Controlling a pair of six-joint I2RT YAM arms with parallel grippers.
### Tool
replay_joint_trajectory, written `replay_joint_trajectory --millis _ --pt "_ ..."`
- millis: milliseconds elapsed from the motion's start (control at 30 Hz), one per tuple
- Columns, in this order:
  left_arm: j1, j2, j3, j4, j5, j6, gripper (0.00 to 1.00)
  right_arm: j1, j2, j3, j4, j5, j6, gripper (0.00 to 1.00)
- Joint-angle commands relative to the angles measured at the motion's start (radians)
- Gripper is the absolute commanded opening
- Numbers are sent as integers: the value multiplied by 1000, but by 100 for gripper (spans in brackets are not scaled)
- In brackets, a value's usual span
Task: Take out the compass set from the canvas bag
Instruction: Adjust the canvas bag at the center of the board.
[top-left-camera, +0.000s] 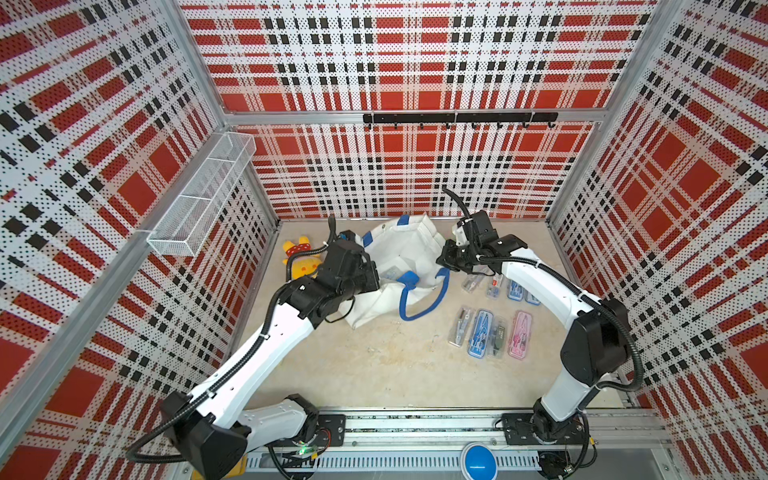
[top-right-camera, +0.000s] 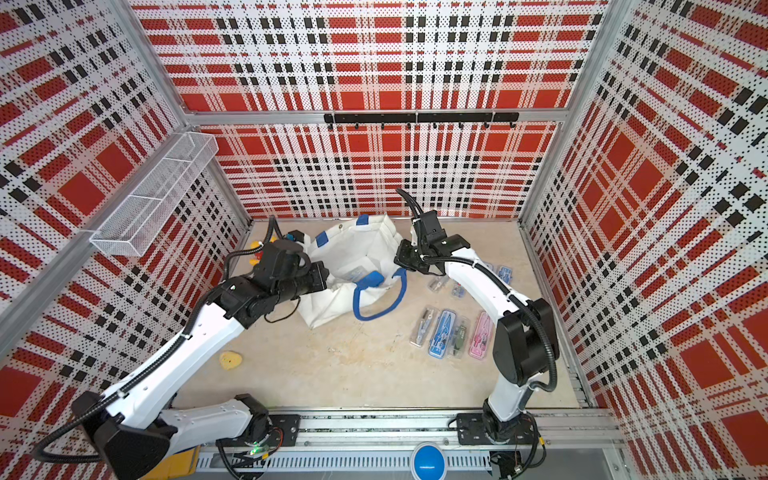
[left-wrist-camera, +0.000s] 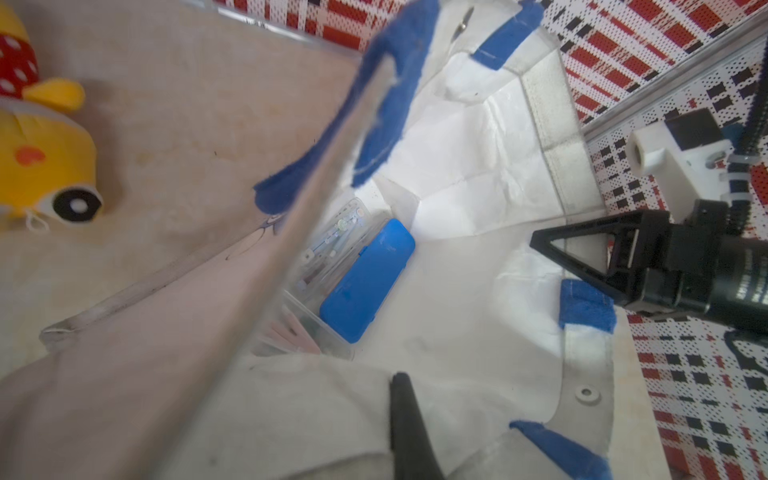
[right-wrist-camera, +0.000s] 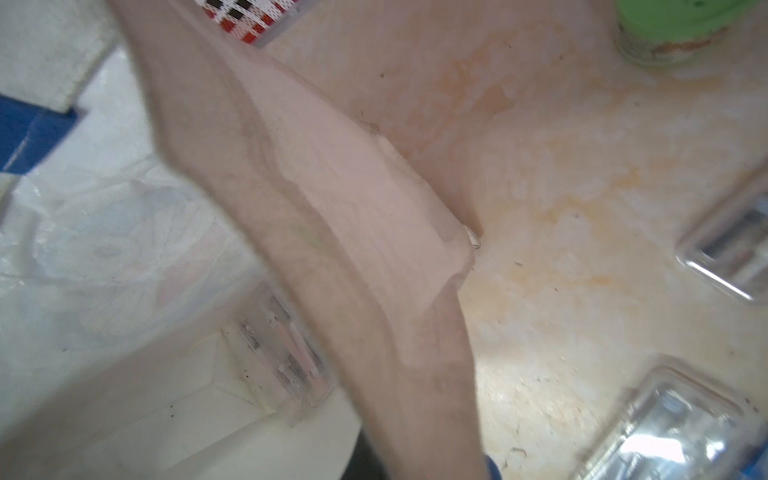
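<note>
Left wrist view: my left gripper (top-left-camera: 371, 277) clamps the limp canvas bag (left-wrist-camera: 457, 291) (mouth up); the rigid oblong compass set (left-wrist-camera: 368, 278) lies flat inside.

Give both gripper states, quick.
Left gripper: closed, pinching the bag rim.
Right gripper: closed, reaching over the opposite rim of the bag.
</note>
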Motion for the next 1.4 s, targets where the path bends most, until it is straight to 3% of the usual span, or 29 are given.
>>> replay_joint_trajectory --millis 0,233,400,467,533,600,733,933,1000,1100,1200,1267,1367 --pt "14 -4 16 200 -1 134 0 10 16 20 212 -3 14 0" --pt "-6 -59 -240 347 25 107 0 14 25 -146 302 11 11 1" --pt "-51 -112 -361 390 -8 56 0 14 -14 -262 328 14 21 12" --pt "-73 -122 -382 392 -25 48 0 14 -36 -292 323 20 26 22" --pt "-102 -133 -396 389 -49 36 0 13 -73 -309 303 46 38 41" --pt "-122 -146 -413 389 -66 18 0 10 -114 -303 241 91 41 53" --pt "-159 -169 -440 382 -97 -14 0 6 -172 -202 8 205 20 58" --pt "-203 -186 -467 365 -126 -56 0 49 -204 -5 -301 348 -26 57" --pt "-213 -192 -474 364 -132 -69 0 102 -167 97 -394 378 -29 64" --pt "-215 -196 -481 363 -128 -83 0 154 -46 283 -592 400 55 59" --pt "-216 -197 -481 361 -121 -90 0 184 65 452 -825 487 168 64" --pt "-219 -196 -477 359 -120 -90 0 184 87 489 -870 486 176 72" --pt "-224 -196 -473 355 -120 -92 0 183 67 460 -827 495 135 75"
